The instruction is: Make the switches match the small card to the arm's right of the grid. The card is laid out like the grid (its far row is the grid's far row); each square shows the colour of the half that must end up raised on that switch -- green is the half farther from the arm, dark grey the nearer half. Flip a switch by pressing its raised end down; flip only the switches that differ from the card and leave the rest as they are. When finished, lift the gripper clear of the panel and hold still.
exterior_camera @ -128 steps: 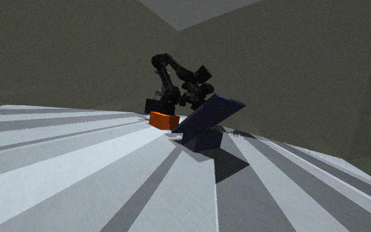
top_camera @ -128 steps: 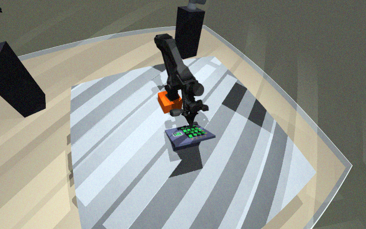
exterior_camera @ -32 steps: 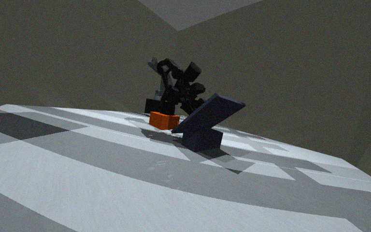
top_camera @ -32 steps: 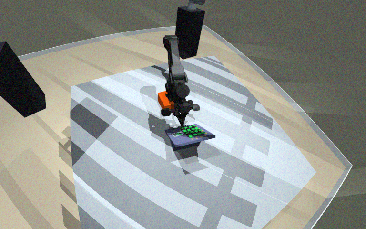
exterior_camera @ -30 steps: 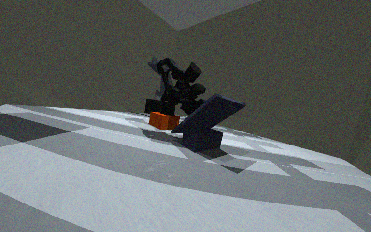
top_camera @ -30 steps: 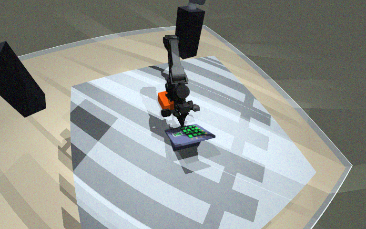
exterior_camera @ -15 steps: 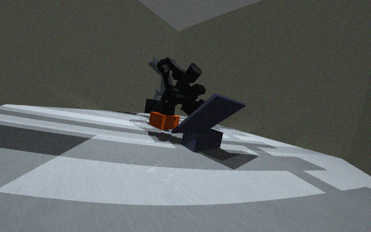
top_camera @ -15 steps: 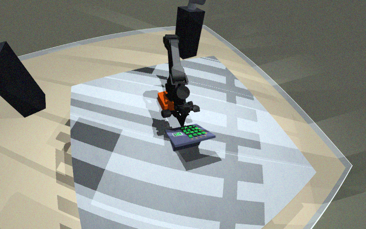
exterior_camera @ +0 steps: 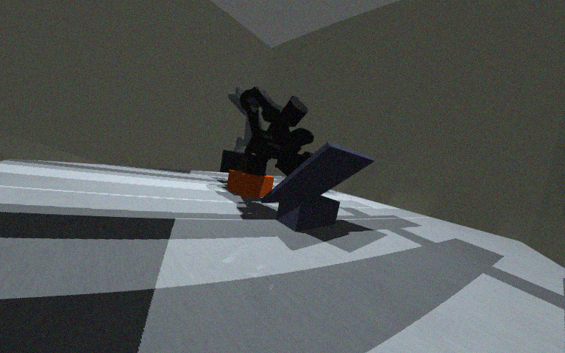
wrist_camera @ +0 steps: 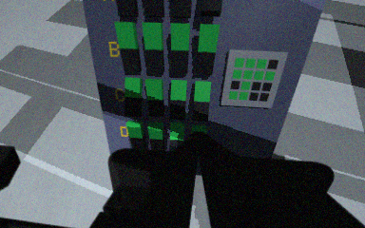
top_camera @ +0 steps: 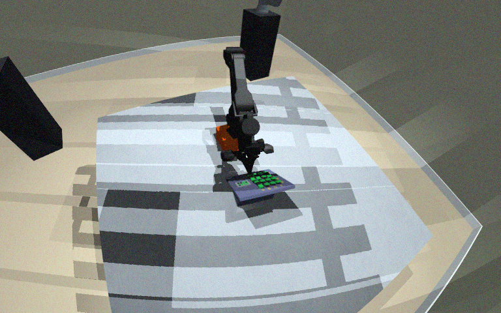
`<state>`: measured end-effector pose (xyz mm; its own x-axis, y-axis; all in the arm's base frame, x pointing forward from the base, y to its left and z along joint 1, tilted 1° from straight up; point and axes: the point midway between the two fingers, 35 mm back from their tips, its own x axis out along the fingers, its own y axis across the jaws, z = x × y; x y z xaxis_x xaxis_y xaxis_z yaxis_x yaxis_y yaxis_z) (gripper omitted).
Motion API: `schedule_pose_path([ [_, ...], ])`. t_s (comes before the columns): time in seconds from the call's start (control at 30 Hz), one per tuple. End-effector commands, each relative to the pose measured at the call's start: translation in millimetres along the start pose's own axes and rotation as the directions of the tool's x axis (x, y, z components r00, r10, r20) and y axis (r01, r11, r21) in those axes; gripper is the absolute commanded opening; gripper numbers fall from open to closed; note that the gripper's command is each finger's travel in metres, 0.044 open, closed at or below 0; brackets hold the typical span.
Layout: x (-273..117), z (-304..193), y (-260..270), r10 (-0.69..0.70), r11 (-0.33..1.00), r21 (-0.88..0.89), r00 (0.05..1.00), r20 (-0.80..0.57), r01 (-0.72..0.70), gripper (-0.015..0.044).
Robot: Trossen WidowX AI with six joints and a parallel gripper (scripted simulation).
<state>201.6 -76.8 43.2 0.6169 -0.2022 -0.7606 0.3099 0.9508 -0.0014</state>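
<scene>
Where I stand, the nearest thing is the blue-violet panel (top_camera: 258,192) (exterior_camera: 318,172) (wrist_camera: 249,28), tilted on a dark foot (exterior_camera: 308,212) that rests on the pale table top (top_camera: 243,276) (exterior_camera: 233,266) (wrist_camera: 62,138). Its grid of switches (top_camera: 266,179) (wrist_camera: 180,36) shows green far halves and dark near ones, with yellow letters B, C and D (wrist_camera: 124,131) legible along one side. On the arm's right of the grid sits the card (top_camera: 242,182) (wrist_camera: 254,80); from its far row, it reads three green then dark, four green, dark-green-dark-dark, and two green then two dark. Just past the panel's near-to-arm edge, the gripper (top_camera: 249,171) (wrist_camera: 198,136) points down with its jaws together, nothing between them. The tips are by row D's card-side end; whether they touch a switch I can't tell. Farther back, an orange block (top_camera: 226,138) (exterior_camera: 249,183) lies beside the arm (top_camera: 241,83) (exterior_camera: 254,104). Beyond stands a black pillar (top_camera: 259,44).
</scene>
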Motion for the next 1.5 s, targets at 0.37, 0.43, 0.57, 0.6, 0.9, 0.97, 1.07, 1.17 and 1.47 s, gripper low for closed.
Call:
schedule_pose_path([
  [0.37, 2, 1, 0, -0.003, 1.000, 0.004, 1.000, 0.003, 0.003, 0.0000],
  [0.43, 2, 1, 0, -0.003, 1.000, 0.004, 1.000, 0.003, 0.003, 0.0000],
  [0.57, 3, 1, 0, -0.003, 1.000, 0.004, 1.000, 0.003, 0.003, 0.0000],
  [0.6, 3, 1, 0, -0.003, 1.000, 0.004, 1.000, 0.003, 0.003, 0.0000],
  [0.9, 4, 1, 0, -0.003, 1.000, 0.004, 1.000, 0.003, 0.003, 0.0000],
  [0.97, 5, 1, 0, -0.003, 1.000, 0.004, 1.000, 0.003, 0.003, 0.0000],
  [1.07, 3, 0, 0, 0.000, 1.000, 0.000, 1.000, 0.001, 0.000, 0.0000],
  [1.17, -13, 3, -1, -0.001, 1.000, 0.001, 1.000, 0.007, 0.001, 0.0000],
  [1.47, -61, -3, 0, -0.003, 1.000, 0.004, 1.000, 0.026, 0.003, 0.0000],
])
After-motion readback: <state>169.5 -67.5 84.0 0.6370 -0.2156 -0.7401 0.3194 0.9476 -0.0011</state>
